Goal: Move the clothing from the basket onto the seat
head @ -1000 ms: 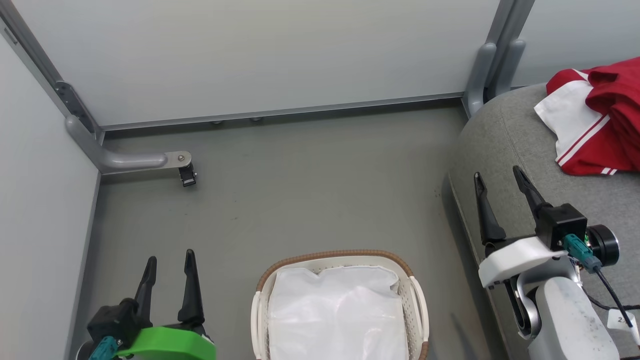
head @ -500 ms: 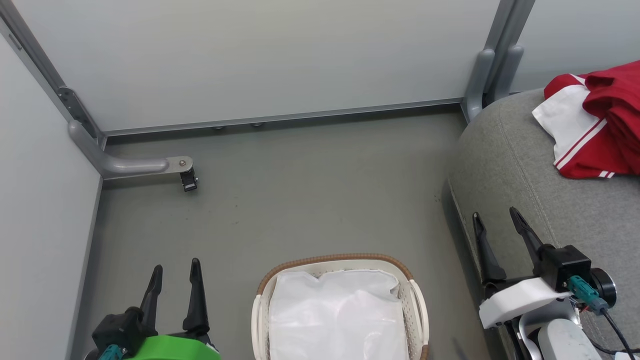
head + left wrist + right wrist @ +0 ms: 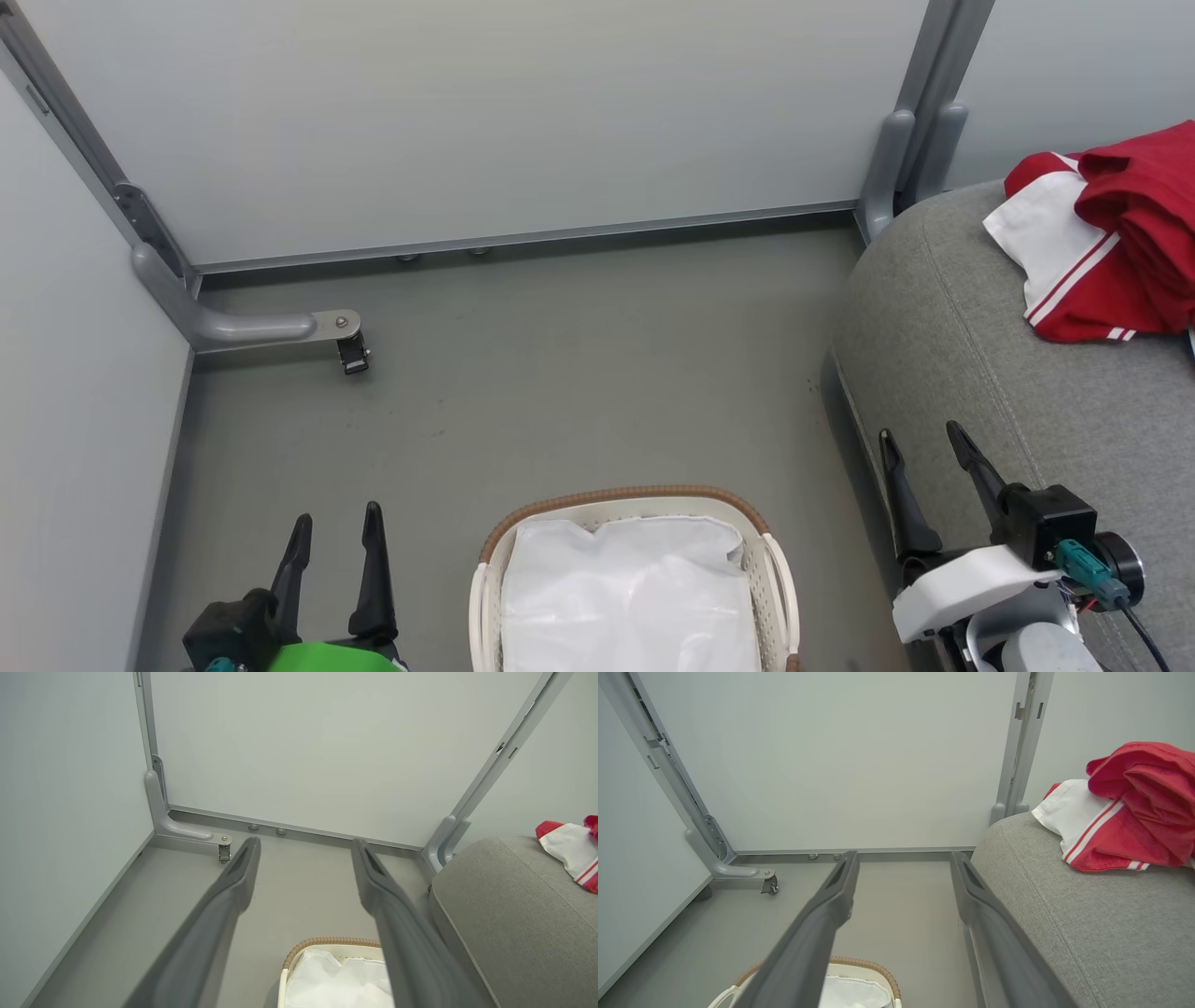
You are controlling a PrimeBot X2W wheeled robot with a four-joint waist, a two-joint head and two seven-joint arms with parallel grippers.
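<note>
The small oval white perforated plastic basket (image 3: 635, 497) with a brown woven rim stands on the grey floor (image 3: 560, 373), a white cloth liner (image 3: 635, 597) lying in it (loosely rumpled). The soft red clothing with white panels and thin stripes (image 3: 1111, 252) lies bunched on the large grey woven-fabric seat (image 3: 971, 373), to the right of the basket and beyond it. The left jaws hang open left of the basket, gripping nothing. The right jaws, also open and empty, hover right of the basket by the seat's rounded edge.
</note>
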